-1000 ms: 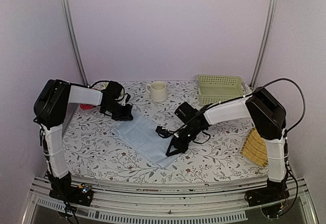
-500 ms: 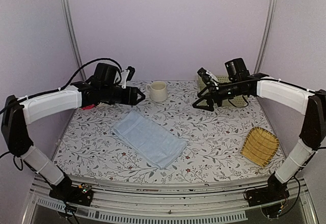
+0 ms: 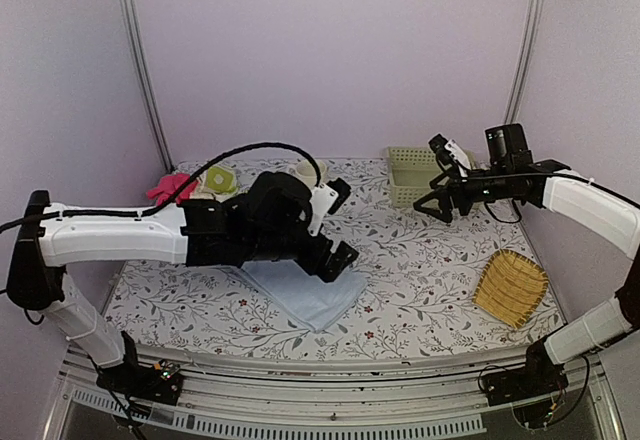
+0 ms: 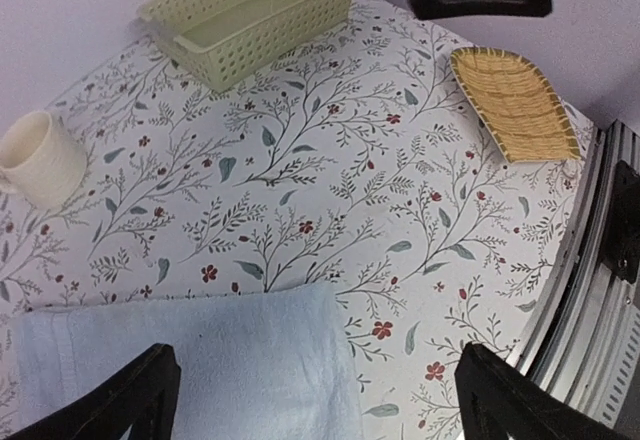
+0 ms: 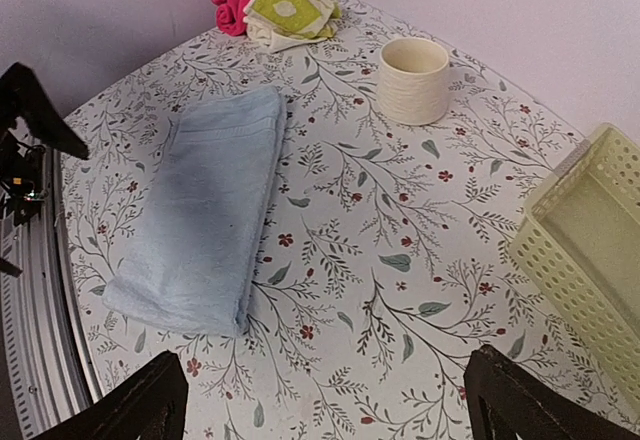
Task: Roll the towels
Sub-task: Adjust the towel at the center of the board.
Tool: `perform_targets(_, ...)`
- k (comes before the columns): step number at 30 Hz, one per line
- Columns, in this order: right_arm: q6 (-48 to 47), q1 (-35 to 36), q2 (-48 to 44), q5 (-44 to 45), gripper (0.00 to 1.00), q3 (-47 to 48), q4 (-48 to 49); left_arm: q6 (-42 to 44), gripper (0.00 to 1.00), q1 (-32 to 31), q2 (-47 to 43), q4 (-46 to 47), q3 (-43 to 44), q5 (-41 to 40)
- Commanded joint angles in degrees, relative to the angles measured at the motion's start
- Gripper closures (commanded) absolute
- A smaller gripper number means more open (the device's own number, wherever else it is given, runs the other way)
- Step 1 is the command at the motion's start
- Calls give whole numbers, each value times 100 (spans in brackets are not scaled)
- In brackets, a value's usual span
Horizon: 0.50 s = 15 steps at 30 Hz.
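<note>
Top external: pale blue towel (image 3: 312, 298) flat mid-table beneath left gripper (image 3: 342, 226), jaws wide apart; right gripper (image 3: 432, 175) high, far right, likewise spread; patterned towel (image 3: 220, 178) far left.

Left arm (image 3: 130, 235) has swung from upper left to frame centre. We find it high over the blue towel (image 3: 315, 302), hiding the towel's far half and most of the cup (image 3: 300, 168). Left gripper (image 3: 340, 225) now sits centre frame. Right gripper (image 3: 435, 175) has shifted right, across the basket (image 3: 425, 165). Patterned towel (image 3: 218, 180) and pink cloth (image 3: 170, 188), upper left, are now uncovered.
</note>
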Motion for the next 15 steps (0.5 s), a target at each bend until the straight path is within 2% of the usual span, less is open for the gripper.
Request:
perform_targets(1,-15,-10,-680,1056,1,-105,306,1292,1,-844,145,877,222,-3043)
perform_targets(2,14,-15,-682,1413,1,-100,331,1415,2,-771,269,1148,219,-3271)
perform_targets(4,-36,-89,-608,1655,1,-106,379,1471,1,-587,638,864,734,-3068)
perform_targets(7,-33,-384,-581,1039,1,-411,675,1487,1,-530,1202,492,1331,-2830)
perform_targets(9,70,-560,-573,323,1,-640,798,1609,1,-619,1266,751,1215,-2684)
perform_targets(12,139,-683,-594,-310,0,-965,1020,1171,2,-646,1170,1411,722,-3313)
perform_targets(13,139,-694,-595,-329,1,-1002,1047,978,1,-562,1215,1314,696,-3217)
perform_targets(15,81,-698,-562,-223,3,-1040,1092,465,1,-413,1489,516,1006,-2969)
